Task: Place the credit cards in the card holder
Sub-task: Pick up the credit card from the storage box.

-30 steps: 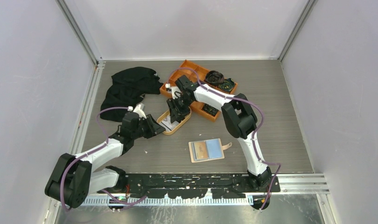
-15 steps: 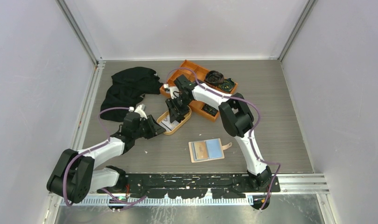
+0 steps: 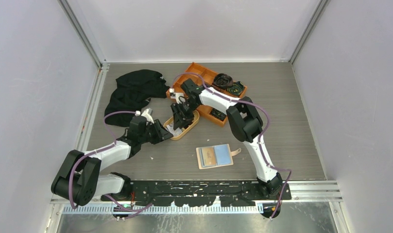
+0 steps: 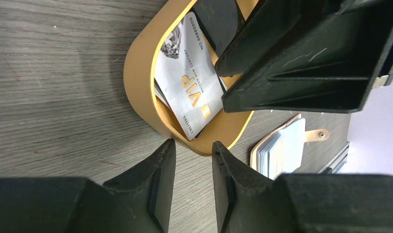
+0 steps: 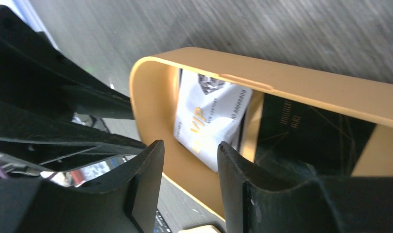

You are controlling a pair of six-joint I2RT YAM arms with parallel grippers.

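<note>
Two credit cards lie in an oval orange dish (image 3: 188, 130): a white VIP card (image 4: 192, 92) (image 5: 211, 119) beside a black card (image 5: 306, 131). My left gripper (image 4: 193, 145) (image 3: 168, 132) is open, low on the table, its tips right at the outside of the dish's near wall with only table between them. From the far side my right gripper (image 5: 190, 148) (image 3: 179, 118) reaches into the dish, open, its jaws astride the dish's wall beside the white card. The beige card holder (image 3: 214, 156) (image 4: 281, 148) lies open nearer the arm bases, with a light blue card (image 3: 224, 154) in it.
A large orange divided tray (image 3: 204, 73) with black coiled items (image 3: 227, 80) sits behind the dish, under the right arm. A black cloth (image 3: 133, 92) lies at the back left. The cell walls stand close on three sides.
The left gripper has hardly moved. The right gripper has shifted slightly over the dish. Neither gripper's opening has visibly changed.
</note>
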